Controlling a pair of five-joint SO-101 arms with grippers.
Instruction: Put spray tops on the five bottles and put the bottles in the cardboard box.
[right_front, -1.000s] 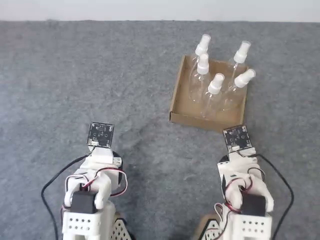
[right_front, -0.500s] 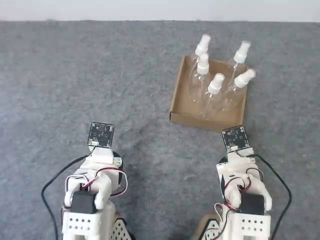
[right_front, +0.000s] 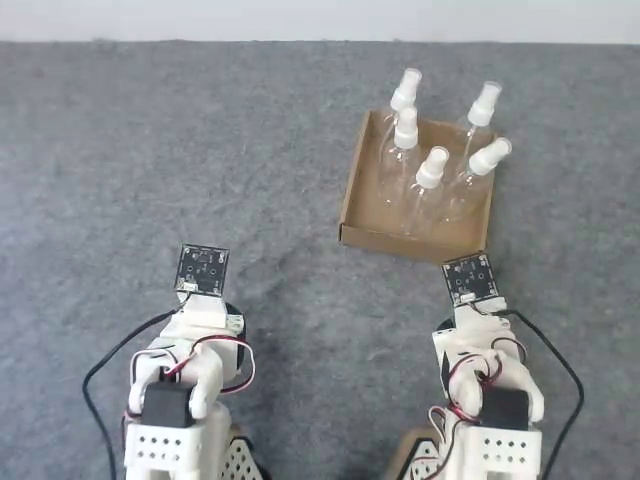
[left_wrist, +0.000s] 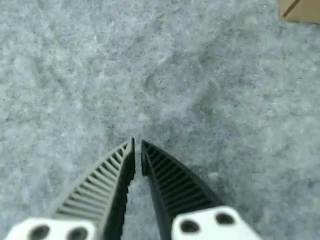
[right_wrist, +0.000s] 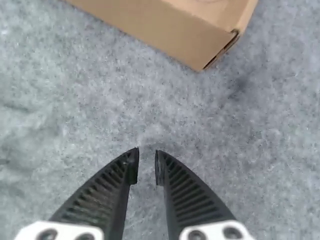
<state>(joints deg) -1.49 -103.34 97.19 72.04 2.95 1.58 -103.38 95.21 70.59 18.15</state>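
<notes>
Bottles (right_front: 416, 200), all five wearing spray tops (right_front: 432, 168), stand inside the cardboard box (right_front: 350, 205); left hand (left_wrist: 138, 145) and right hand (right_wrist: 146, 157) (both empty, pressed nearly together) hover short of it, work apparently finished.

Fuzzy grey cloth (right_front: 200, 150) and a dull brown cardboard box (right_front: 400, 243)
The cloth around the box looks rough and matt. Inside the box the bottles (right_front: 420, 205) are clear, shiny plastic with smooth white plastic spray tops (right_front: 432, 168).

The left arm (right_front: 185, 385) and right arm (right_front: 487, 385) sit folded back; left hand (left_wrist: 137, 146) and right hand (right_wrist: 146, 156) point down, jaws nearly touching, empty.
</notes>
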